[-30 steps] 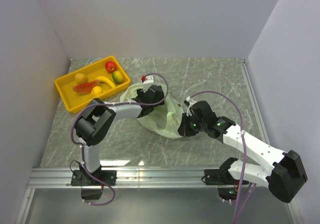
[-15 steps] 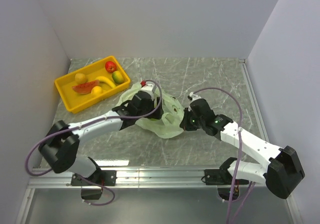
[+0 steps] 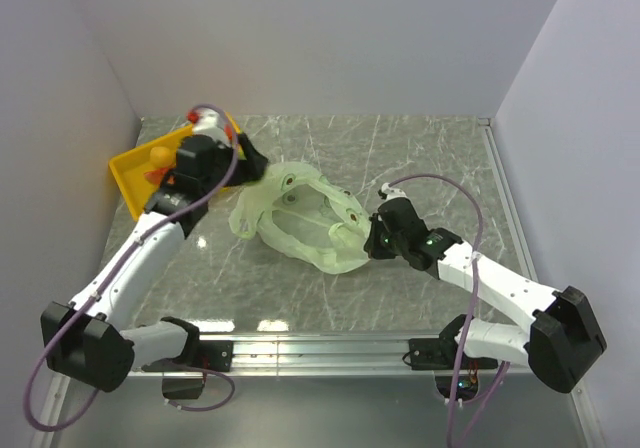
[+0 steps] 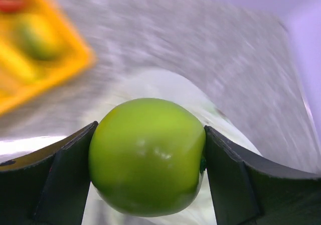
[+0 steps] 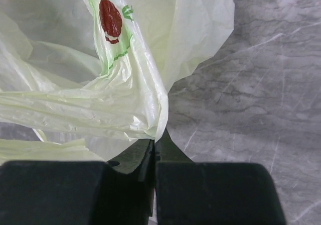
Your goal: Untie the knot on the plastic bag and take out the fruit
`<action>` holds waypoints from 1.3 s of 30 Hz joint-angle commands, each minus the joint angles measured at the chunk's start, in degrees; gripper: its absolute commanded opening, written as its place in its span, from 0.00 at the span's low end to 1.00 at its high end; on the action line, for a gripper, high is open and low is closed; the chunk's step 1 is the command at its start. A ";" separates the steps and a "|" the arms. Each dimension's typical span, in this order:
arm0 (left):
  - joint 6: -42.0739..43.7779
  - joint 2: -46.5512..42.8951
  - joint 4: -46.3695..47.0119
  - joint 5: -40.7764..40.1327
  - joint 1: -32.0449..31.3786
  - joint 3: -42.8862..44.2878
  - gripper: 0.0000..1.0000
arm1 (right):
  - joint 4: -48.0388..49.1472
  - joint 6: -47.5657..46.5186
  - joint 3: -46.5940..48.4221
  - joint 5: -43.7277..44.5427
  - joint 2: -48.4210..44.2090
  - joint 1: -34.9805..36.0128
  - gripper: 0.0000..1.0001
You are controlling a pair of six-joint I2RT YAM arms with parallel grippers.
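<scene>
A grey-veined marble table [image 3: 420,158] is enclosed by plain white walls [image 3: 300,38], with a metal rail [image 3: 320,346] along its near edge and a yellow tray [image 3: 125,173] set at the far left. The plastic bag [image 3: 300,218] is spread open at the middle of the table, its long axis laid from far left to near right, where its edge is pinched between the closed fingers of the right gripper [image 5: 154,145]. A green apple [image 4: 147,157] is clamped in the left gripper [image 3: 245,156], which is held above the tray's right corner.

green apple [image 4: 147,157] clamped between left gripper [image 4: 150,134] fingers. Pale green bag [image 3: 300,218] open, crumpled, one edge pinched in the right gripper [image 5: 154,137].
</scene>
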 commanded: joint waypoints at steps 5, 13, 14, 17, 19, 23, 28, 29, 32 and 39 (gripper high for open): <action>-6.72 7.50 -4.52 -14.42 19.54 1.69 0.17 | 0.10 0.06 -0.57 4.79 -6.69 -0.43 0.00; -7.52 21.12 1.10 -16.71 32.74 4.06 0.36 | -1.92 -0.20 -0.92 6.10 -10.99 -0.34 0.00; -7.52 22.00 0.85 -16.71 33.61 5.20 0.42 | -2.18 -0.29 -0.83 6.37 -11.70 -0.43 0.00; -6.73 24.47 -0.47 -16.97 33.97 7.31 0.69 | -2.88 -0.73 -0.57 7.94 -13.28 -0.43 0.00; -6.38 24.39 -0.65 -16.88 33.97 7.58 0.87 | -2.97 -1.17 -0.57 9.35 -14.16 -0.34 0.00; -5.94 22.72 -2.14 -16.44 33.89 7.32 0.99 | -1.84 -2.05 -0.57 12.25 -16.70 -0.43 0.00; -5.32 18.24 -1.18 -16.71 33.89 4.34 0.99 | 2.29 -3.80 -1.36 16.73 -19.52 -0.34 0.00; -5.32 17.71 -0.74 -16.88 33.97 3.29 0.99 | 2.65 -3.89 -1.27 17.87 -20.22 -0.43 0.00; -5.85 16.22 -1.09 -15.84 33.97 3.19 1.00 | 3.35 -5.12 -0.74 25.94 -21.54 -0.52 0.00; -5.76 9.01 -3.11 -9.51 30.91 3.80 0.99 | 7.83 -7.15 -1.45 41.78 -24.62 -8.94 0.00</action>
